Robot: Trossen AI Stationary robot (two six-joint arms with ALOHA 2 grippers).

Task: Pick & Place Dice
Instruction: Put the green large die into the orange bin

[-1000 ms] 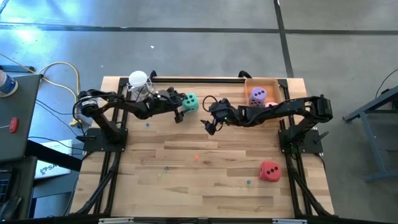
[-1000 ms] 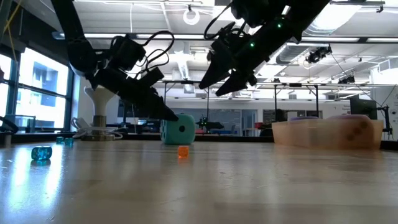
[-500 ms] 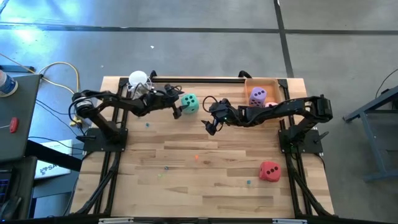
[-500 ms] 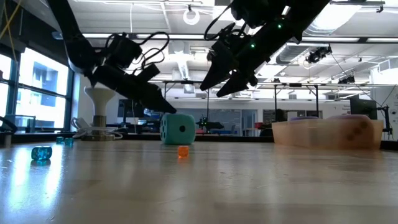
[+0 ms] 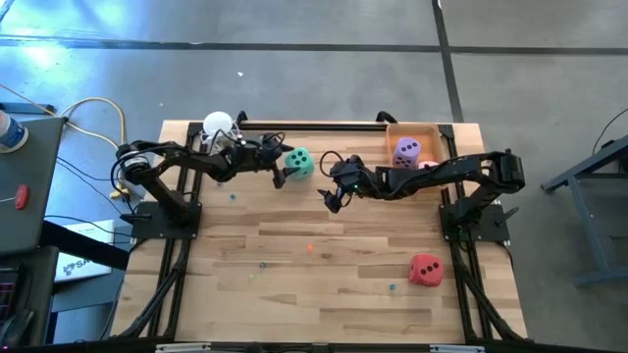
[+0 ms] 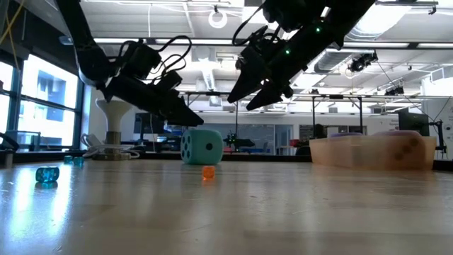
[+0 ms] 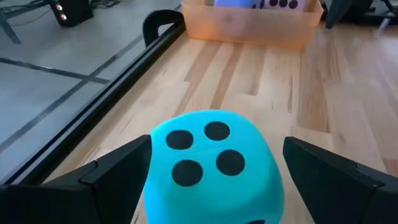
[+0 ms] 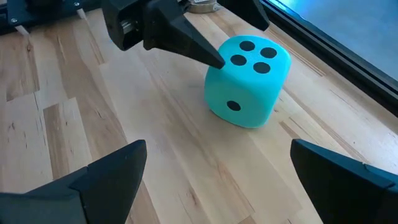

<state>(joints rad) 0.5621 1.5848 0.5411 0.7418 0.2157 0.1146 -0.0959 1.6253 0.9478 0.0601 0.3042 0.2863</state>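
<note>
Wooden table point(image 5: 324, 284): mint die point(image 5: 300, 162) four-up, between open left claw point(image 5: 282, 173); right claw point(image 5: 331, 194) open.

Bare table point(image 5: 324, 284) ahead; mint green die point(image 5: 301, 162) blocks far edge.

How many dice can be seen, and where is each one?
4. The mint green die lies by the left gripper; the purple die and pink die are in the orange bin; the red die sits near the table's front right.

A robotics lab or workshop, it seems. The wooden table point(image 5: 324, 265) stands on bare concrete floor point(image 5: 294, 69); behind it run exposed ceiling ducts point(image 6: 205, 71), strip lights and glass partitions.
</note>
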